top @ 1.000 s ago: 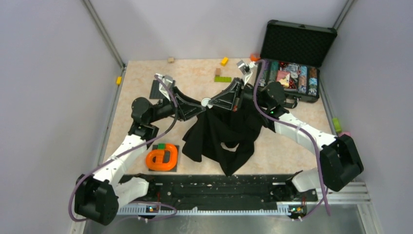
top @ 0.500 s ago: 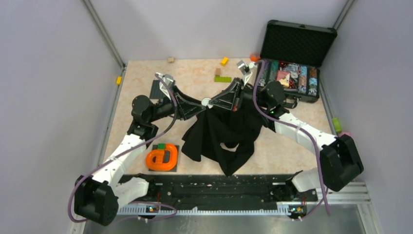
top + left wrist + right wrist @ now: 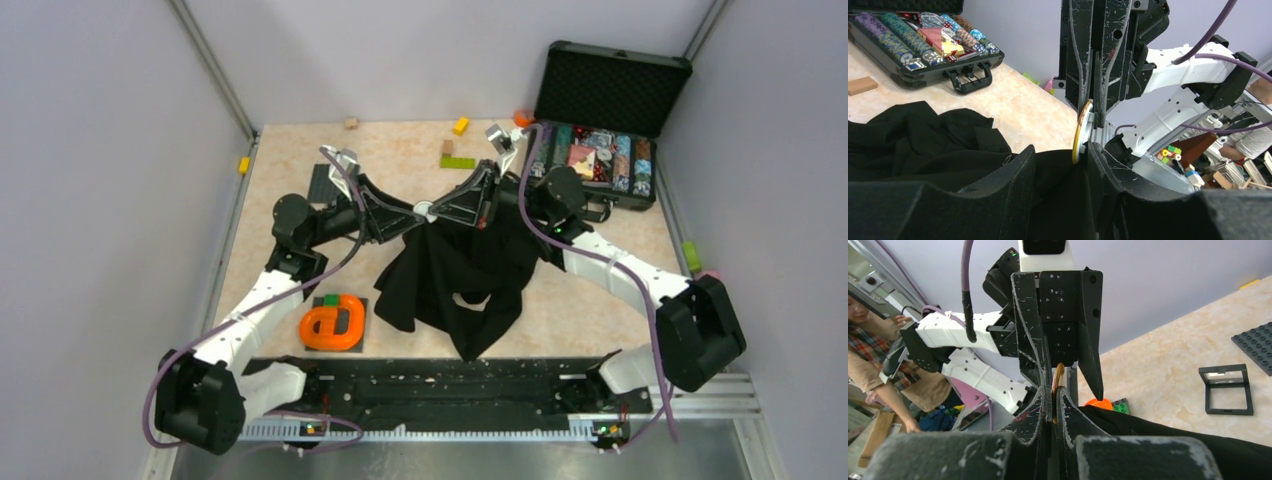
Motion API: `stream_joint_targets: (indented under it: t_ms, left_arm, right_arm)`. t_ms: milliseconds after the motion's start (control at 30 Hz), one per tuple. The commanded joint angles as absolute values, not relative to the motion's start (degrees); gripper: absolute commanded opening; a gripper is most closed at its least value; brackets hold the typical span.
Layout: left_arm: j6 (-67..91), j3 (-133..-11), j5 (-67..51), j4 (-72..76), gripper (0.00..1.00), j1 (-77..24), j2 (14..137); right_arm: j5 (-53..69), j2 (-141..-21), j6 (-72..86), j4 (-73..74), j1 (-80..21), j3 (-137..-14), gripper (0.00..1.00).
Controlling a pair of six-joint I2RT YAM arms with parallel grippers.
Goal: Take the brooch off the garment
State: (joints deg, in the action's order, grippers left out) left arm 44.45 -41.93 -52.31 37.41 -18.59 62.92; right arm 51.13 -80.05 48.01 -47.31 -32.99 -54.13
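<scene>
1. Since a second ago only the left arm (image 3: 262,298) has shifted, its elbow now a touch farther up the counter (image 3: 300,150). The brooch (image 3: 424,210) and the garment (image 3: 470,275) lie as they did.
2. Counted: two end effectors, one brooch, one garment.
3. The right end effector (image 3: 1053,402) is closed to a narrow slit and pinches the brooch, which stands edge-on between its pads.
4. The left end effector (image 3: 1060,152) has its fingers partway apart and straddles the lower edge of the disc. The disc touches one finger and dark cloth shows in the gap; whether the fingers press the cloth I cannot tell.
5. The brooch is a whitish disc with a yellowish rim. It is held off the counter at the peak of the garment, right where the two end effectors meet tip to tip.
6. The garment is black and rumpled. It hangs from that peak and spreads toward the arm bases.
7. Farther out there is one open case (image 3: 610,90) with rows of chips at the far right corner. One orange ring-shaped toy (image 3: 335,322) sits near the left arm.
8. I count five small blocks (image 3: 461,125), scattered along the far side and the left edge.
</scene>
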Motion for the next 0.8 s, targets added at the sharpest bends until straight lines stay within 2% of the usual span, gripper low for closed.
stream_joint_targets:
  t_ms: [0,233,400,533,567,600,633,767]
  left_arm:
    - [44.6,-44.5,-51.6,38.9,0.44,-18.6,63.6]
    - [43.4,-45.1,-50.5,35.8,0.44,-18.7,63.3]
    - [39.5,-46.0,-49.3,29.8,0.35,-18.9,62.7]
    - [36.3,-47.3,-48.0,24.4,0.24,-19.1,62.5]
    - [35.0,-48.1,-47.0,21.9,0.18,-19.2,62.5]
    - [34.0,-48.5,-46.2,20.2,0.07,-19.2,62.4]
    - [33.8,-48.7,-45.6,19.7,0.01,-19.2,62.4]
    - [35.0,-48.3,-44.2,20.6,0.00,-19.2,62.0]
  right_arm:
    - [52.8,-80.8,47.8,-50.7,-35.0,-55.8,0.00]
    - [52.4,-81.5,47.4,-50.8,-36.1,-56.0,0.00]
    - [51.7,-81.1,47.7,-51.9,-36.4,-55.5,0.00]
    - [51.6,-80.7,47.8,-53.2,-36.5,-55.2,0.00]
    - [51.6,-80.6,47.8,-54.2,-36.6,-54.9,0.00]
    - [51.7,-80.4,47.7,-56.0,-36.9,-54.4,0.00]
    - [51.7,-80.2,47.8,-58.2,-37.0,-53.7,0.00]
    - [51.9,-80.2,49.2,-63.7,-37.3,-51.9,0.00]
